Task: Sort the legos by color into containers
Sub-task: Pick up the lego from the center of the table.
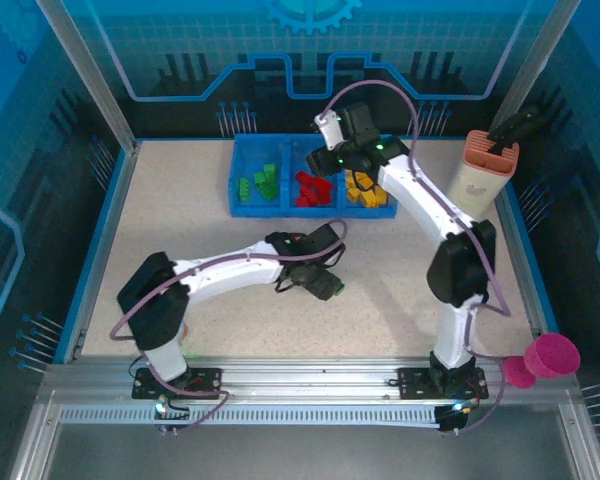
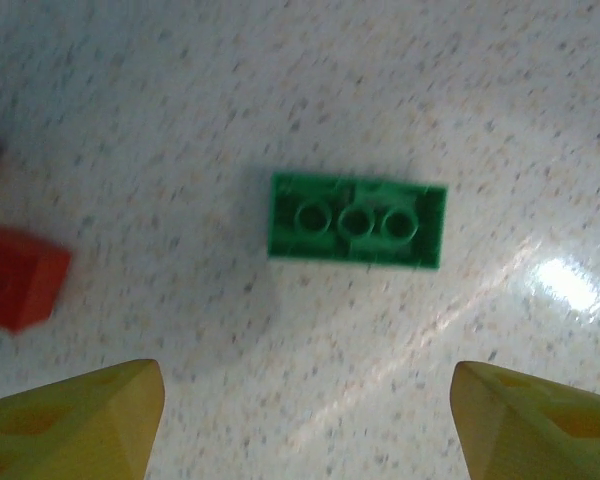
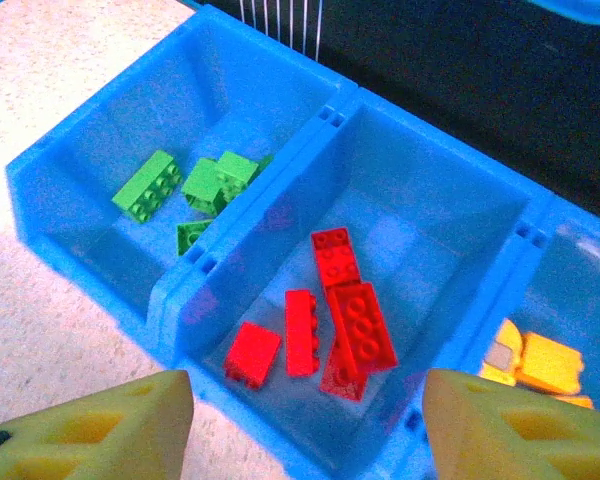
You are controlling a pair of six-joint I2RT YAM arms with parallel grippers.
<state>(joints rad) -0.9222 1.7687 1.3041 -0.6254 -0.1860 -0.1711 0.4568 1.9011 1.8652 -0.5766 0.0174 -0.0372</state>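
A green lego [image 2: 357,222] lies upside down on the speckled table, just ahead of my open left gripper [image 2: 307,400], which hovers over it with nothing between its fingers. Two red legos [image 2: 15,275] lie at the left edge of that view. The left gripper [image 1: 325,283] hangs over the table's middle. My right gripper [image 3: 307,400] is open and empty above the middle container [image 3: 280,260] of the blue tray [image 1: 280,210], where several red legos [image 3: 345,315] lie. Green legos [image 3: 180,185] fill the left container, and yellow legos [image 3: 540,360] the right one.
A tall beige-and-salmon holder [image 1: 485,175] stands at the back right beside the tray. A pink cup [image 1: 550,357] sits off the table's front right corner. Low blue rails border the table on both sides.
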